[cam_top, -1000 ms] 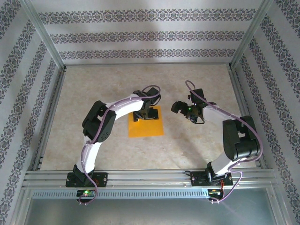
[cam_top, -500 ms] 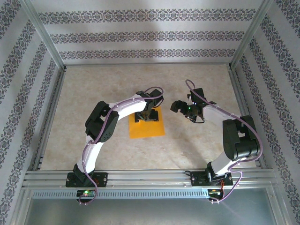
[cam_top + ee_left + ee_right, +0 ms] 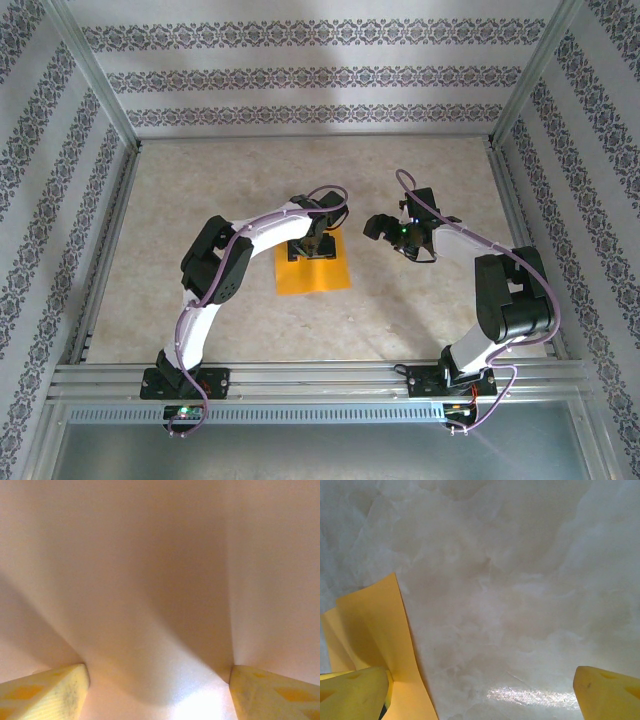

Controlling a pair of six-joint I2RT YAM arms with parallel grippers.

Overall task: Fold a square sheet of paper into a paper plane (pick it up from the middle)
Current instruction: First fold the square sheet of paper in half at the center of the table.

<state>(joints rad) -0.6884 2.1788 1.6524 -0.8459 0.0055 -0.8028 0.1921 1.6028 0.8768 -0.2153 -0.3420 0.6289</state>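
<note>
You are working on a pale marbled table (image 3: 200, 200), boxed in by patterned walls (image 3: 300, 75), with a metal rail (image 3: 300, 375) along the near edge. The left arm (image 3: 240, 245) reaches in from one side and the right arm (image 3: 505, 290) from the other. They are the only things crowding the work.

The orange sheet of paper (image 3: 312, 275) lies near the middle of the table. The left gripper (image 3: 314, 246) is planted on its far half with the jaws apart. In the left wrist view the paper swells up in a soft ridge between the fingers (image 3: 45, 692), and I judge it is not yet pinched.

The right gripper (image 3: 378, 228) hangs spread wide and holds nothing, just beside the sheet's right edge. That edge runs close by one of its fingers (image 3: 355, 690), but you cannot tell whether they touch.

Expect the sheet to be very light, limp and quick to crease, and likely to slide on the smooth top. Take it by that middle ridge with a gentle pinch, since a stray crease would probably spoil later folds. Watch the right gripper too, as it sits close enough to snag the edge.
</note>
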